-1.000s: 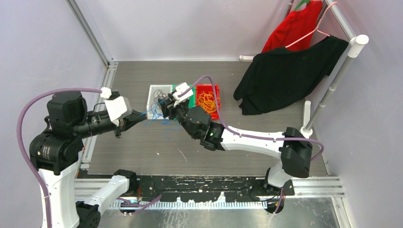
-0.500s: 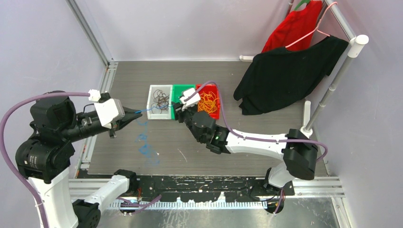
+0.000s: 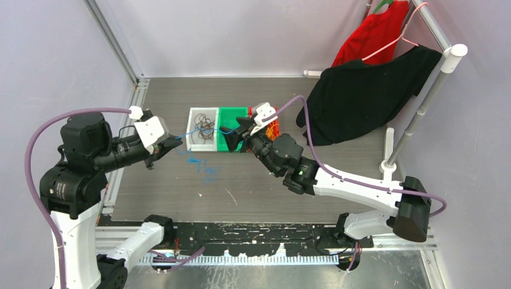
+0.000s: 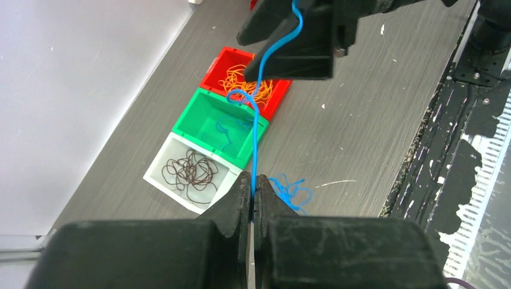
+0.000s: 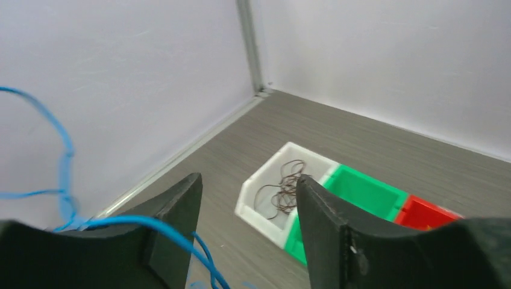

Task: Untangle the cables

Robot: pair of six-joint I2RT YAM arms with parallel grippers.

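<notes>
The left gripper (image 4: 252,191), bottom centre of the left wrist view, clamps the blue cable (image 4: 258,144), but the right gripper (image 4: 248,57) at top centre stands with jaws apart and the strand only draped across it, so it may slide off onto the heap on the worktop (image 4: 349,138) and re-tangle

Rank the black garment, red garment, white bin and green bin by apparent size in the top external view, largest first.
1. black garment
2. red garment
3. white bin and green bin: they look alike, and the green one is partly covered, so I am not ranking these two.
</notes>
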